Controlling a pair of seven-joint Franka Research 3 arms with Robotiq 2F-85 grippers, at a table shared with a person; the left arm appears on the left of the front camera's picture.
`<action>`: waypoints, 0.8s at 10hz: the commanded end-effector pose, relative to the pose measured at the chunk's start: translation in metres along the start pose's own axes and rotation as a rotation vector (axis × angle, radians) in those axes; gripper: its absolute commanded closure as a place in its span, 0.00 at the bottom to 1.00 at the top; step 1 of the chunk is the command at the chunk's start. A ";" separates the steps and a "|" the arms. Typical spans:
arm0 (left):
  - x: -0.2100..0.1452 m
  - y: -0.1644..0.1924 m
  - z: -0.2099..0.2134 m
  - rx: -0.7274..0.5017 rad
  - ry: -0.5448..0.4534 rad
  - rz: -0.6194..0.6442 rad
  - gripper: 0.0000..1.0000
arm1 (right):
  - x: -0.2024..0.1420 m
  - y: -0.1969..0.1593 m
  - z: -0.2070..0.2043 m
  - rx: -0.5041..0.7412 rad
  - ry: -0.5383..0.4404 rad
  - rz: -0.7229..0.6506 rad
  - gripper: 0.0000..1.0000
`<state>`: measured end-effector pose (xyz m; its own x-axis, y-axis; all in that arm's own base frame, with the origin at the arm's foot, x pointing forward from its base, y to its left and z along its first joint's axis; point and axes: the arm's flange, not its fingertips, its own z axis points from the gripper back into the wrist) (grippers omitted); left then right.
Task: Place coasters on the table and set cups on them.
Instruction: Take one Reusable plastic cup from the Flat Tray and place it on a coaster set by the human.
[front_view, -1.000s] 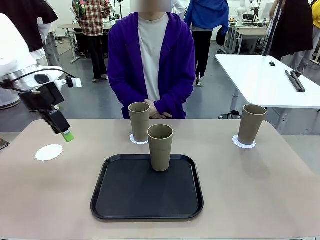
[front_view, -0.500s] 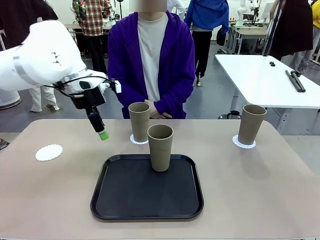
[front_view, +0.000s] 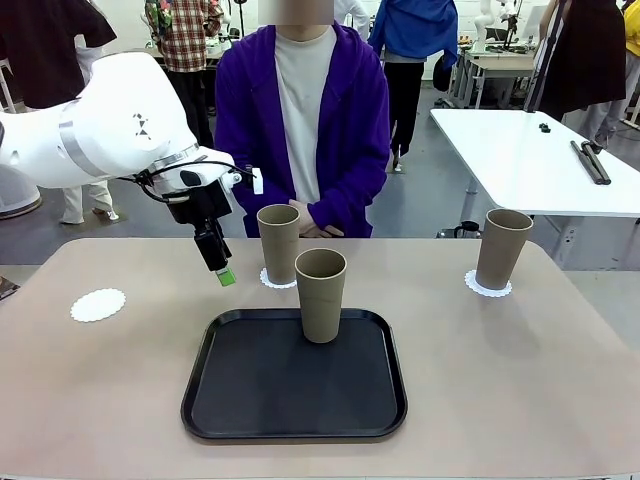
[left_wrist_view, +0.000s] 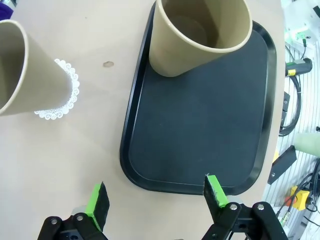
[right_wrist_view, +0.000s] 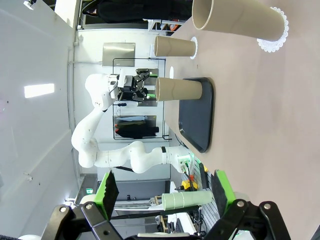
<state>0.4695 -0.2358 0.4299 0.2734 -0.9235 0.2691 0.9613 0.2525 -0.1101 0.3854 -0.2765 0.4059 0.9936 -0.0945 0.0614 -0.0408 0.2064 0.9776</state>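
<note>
ONE CUP TO GO: The left claw (front_view: 225, 274), spread wide and holding nothing, hangs over the table (front_view: 520, 380) just beyond the black tray's (front_view: 230, 400) far-left corner. The tray cup (front_view: 321, 295) is the only one of three without a coaster. The far cup (front_view: 279, 243) and the right cup (front_view: 501, 248) each stand on a lacy doily. The spare coaster (front_view: 98, 305) lies bare at the left, well apart from the tray. The right claw (right_wrist_view: 165, 192) is also spread and empty.

The step in hand appears to be fetching the tray cup. Done well, the jaws would straddle it at mid-height, below the flared rim, and close gently, since the tapered wall could slip. The cup should then be lifted clear of the tray's lip and of the far cup, and lowered straight onto the thin paper.

No brand or legible writing shows on the cups, tray or coasters.
</note>
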 end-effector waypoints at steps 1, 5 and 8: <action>-0.006 -0.001 0.009 -0.017 -0.017 0.038 0.00 | 0.001 0.001 0.000 0.002 -0.007 -0.003 0.00; 0.000 0.000 0.000 0.000 0.000 0.000 0.00 | 0.001 0.001 0.000 0.002 -0.007 -0.003 0.00; 0.000 0.000 0.000 0.000 0.000 0.000 0.00 | 0.001 0.001 0.000 0.002 -0.007 -0.003 0.00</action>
<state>0.4682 -0.2370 0.4301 0.2767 -0.9224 0.2696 0.9602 0.2540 -0.1165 0.3854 -0.2765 0.4059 0.9936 -0.0945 0.0614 -0.0408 0.2064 0.9776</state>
